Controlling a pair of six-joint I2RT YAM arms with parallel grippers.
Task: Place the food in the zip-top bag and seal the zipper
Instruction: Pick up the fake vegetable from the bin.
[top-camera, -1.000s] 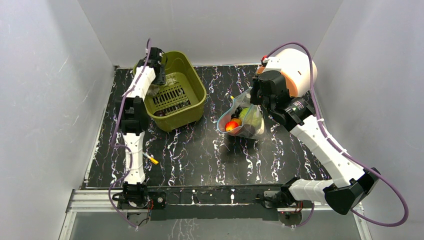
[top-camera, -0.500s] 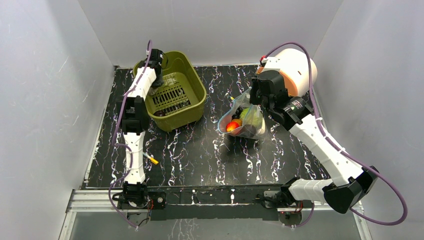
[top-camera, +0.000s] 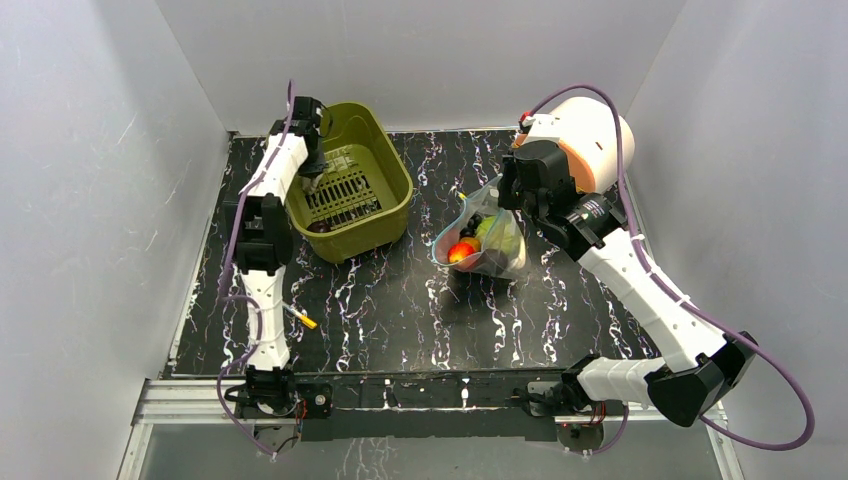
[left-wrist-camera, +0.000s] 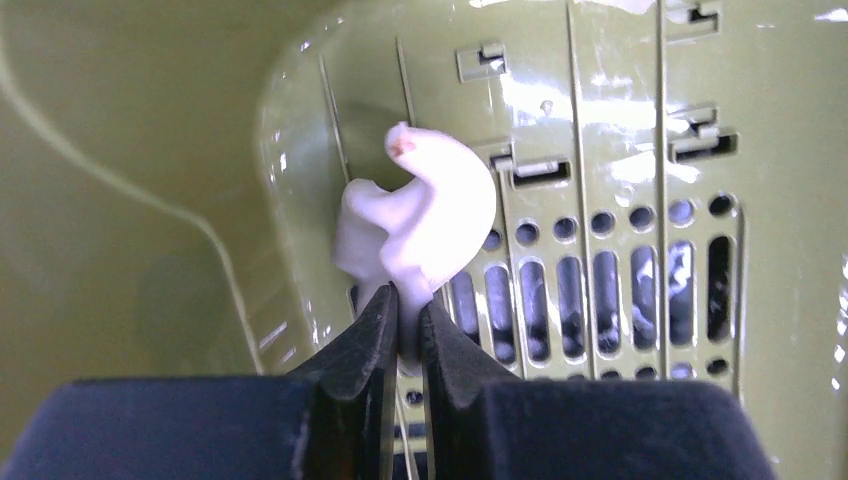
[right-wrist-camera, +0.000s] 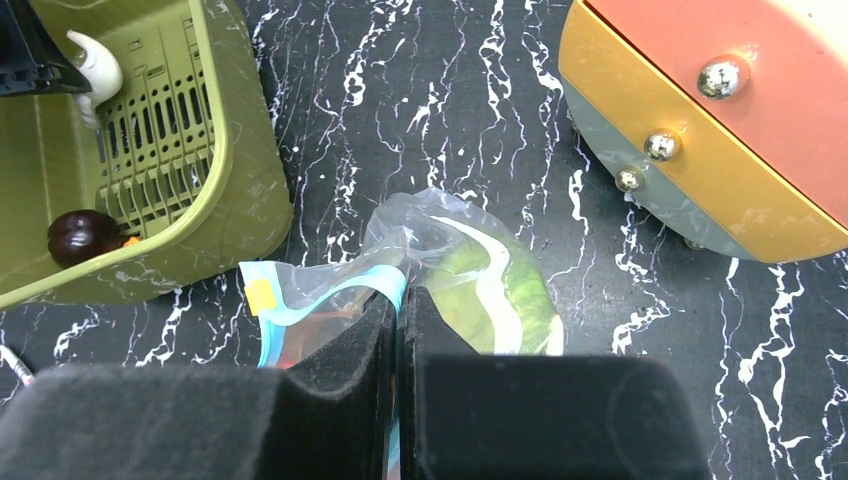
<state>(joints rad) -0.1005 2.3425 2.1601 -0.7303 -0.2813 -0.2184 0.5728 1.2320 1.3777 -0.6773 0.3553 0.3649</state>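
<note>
The clear zip-top bag (top-camera: 480, 240) hangs above the mat, its mouth held up. My right gripper (right-wrist-camera: 402, 295) is shut on the bag's blue-teal zipper (right-wrist-camera: 330, 295), which has a yellow tab at its left end. Inside the bag are a pale-green cabbage (right-wrist-camera: 500, 290) and a red fruit (top-camera: 462, 252). My left gripper (left-wrist-camera: 405, 305) is inside the olive-green bin (top-camera: 400, 165), shut on the lower edge of a white piece of food (left-wrist-camera: 430, 215). A dark round piece (right-wrist-camera: 80, 235) lies in the bin's near corner.
A round orange, yellow and white container (top-camera: 590, 140) stands right behind the right gripper. A thin yellow-tipped stick (top-camera: 300, 318) lies on the black marbled mat beside the left arm. Grey walls close in the mat on three sides.
The left jaws have closed onto the white piece inside the bin, and that wrist has shifted slightly. The right arm and the bag have barely moved.
</note>
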